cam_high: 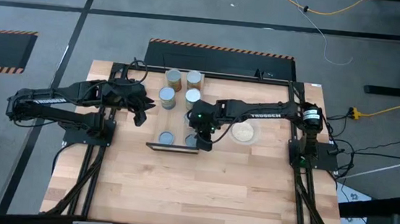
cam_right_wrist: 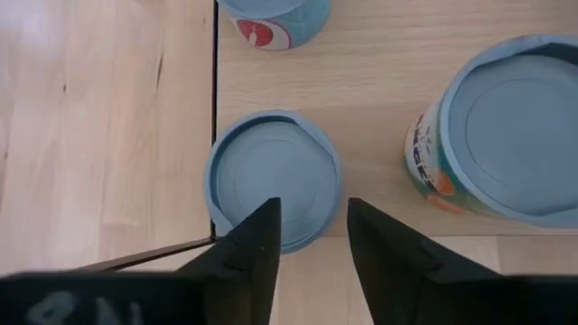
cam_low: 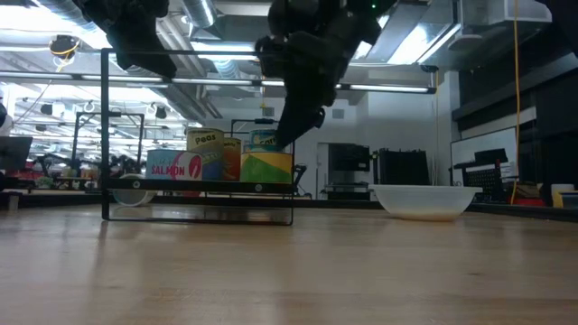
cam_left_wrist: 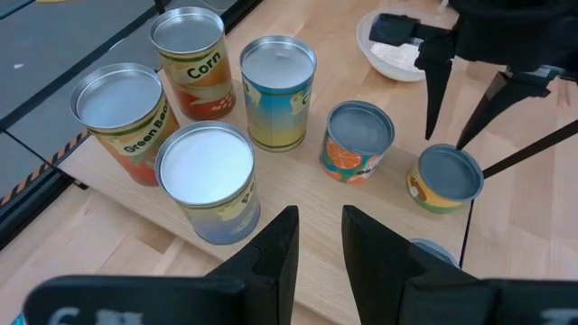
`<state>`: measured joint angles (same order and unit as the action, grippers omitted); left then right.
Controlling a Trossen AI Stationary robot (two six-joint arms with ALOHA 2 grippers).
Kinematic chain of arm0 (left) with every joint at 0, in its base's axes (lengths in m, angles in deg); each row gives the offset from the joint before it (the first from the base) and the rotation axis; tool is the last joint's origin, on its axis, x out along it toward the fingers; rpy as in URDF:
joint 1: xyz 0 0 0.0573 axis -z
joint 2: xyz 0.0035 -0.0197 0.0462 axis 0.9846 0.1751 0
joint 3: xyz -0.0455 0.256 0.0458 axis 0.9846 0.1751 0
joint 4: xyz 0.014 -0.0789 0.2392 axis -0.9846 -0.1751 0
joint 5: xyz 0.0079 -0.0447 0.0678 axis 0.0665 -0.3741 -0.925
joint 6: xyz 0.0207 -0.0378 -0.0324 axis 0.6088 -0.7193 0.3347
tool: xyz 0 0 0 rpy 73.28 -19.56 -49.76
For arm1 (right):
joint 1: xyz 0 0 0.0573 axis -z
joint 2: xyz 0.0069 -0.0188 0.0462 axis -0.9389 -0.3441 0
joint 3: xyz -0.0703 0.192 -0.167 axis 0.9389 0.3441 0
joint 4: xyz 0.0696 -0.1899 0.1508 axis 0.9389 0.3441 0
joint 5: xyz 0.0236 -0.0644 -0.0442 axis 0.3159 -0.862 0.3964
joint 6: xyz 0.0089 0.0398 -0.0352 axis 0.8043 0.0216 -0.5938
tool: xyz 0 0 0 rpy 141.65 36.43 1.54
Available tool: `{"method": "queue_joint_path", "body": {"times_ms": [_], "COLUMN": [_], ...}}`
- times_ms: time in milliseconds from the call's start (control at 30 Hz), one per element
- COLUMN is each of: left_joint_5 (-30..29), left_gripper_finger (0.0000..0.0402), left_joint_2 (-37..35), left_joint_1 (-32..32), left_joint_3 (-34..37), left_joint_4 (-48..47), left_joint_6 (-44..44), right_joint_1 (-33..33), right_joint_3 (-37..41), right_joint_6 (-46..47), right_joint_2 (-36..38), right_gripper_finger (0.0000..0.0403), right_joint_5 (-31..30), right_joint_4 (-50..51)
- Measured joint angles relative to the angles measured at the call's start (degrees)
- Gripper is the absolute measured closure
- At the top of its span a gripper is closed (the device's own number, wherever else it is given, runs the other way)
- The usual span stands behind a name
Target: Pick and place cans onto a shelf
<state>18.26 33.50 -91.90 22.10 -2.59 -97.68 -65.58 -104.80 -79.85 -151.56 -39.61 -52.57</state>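
Cans (cam_high: 181,87) cluster on the shelf (cam_high: 154,126). My right gripper (cam_right_wrist: 310,236) hangs over a low blue-topped can (cam_right_wrist: 274,176) at the shelf's corner, fingers parted and clear of it — only this wrist view shows that gap. From the low view it seems, perhaps, to touch. My left gripper (cam_left_wrist: 318,242) hovers narrowly parted, empty, beside the cluster, above the surface (cam_high: 200,192).

both arms are matte black. the right arm (cam_high: 258,111) carries white lettering and a small green light, and its tapered fingers (cam_right_wrist: 253,248) are black too.
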Motion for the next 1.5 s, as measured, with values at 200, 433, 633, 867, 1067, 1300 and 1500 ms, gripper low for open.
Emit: {"method": "queue_joint_path", "body": {"times_ms": [200,433,633,867,1067,1300,1500], "left_joint_5": [0.0,0.0,0.0,0.0,0.0,0.0,0.0], "left_gripper_finger": [0.0321,0.0321,0.0321,0.0321,0.0321,0.0321,0.0321], "left_joint_2": [0.0,0.0,0.0,0.0,0.0,0.0,0.0], "left_joint_1": [0.0,0.0,0.0,0.0,0.0,0.0,0.0], "left_joint_3": [0.0,0.0,0.0,0.0,0.0,0.0,0.0], "left_joint_4": [0.0,-0.1,-0.2,-0.2,-0.2,-0.2,-0.2], "left_joint_6": [0.0,0.0,0.0,0.0,0.0,0.0,0.0], "right_joint_1": [0.0,0.0,0.0,0.0,0.1,0.1,0.1], "right_joint_3": [2.4,4.4,4.5,4.5,2.0,-4.0,-9.6], "right_joint_6": [0.3,0.8,1.8,1.7,1.0,-6.2,-15.7], "right_joint_2": [0.0,0.2,0.2,0.1,0.0,0.4,0.5], "right_gripper_finger": [0.0269,0.0269,0.0269,0.0269,0.0269,0.0269,0.0269], "right_joint_5": [0.4,1.2,1.0,1.0,5.7,7.4,7.4], "right_joint_4": [-2.6,-5.6,-6.0,-6.0,-3.0,5.0,15.5]}}
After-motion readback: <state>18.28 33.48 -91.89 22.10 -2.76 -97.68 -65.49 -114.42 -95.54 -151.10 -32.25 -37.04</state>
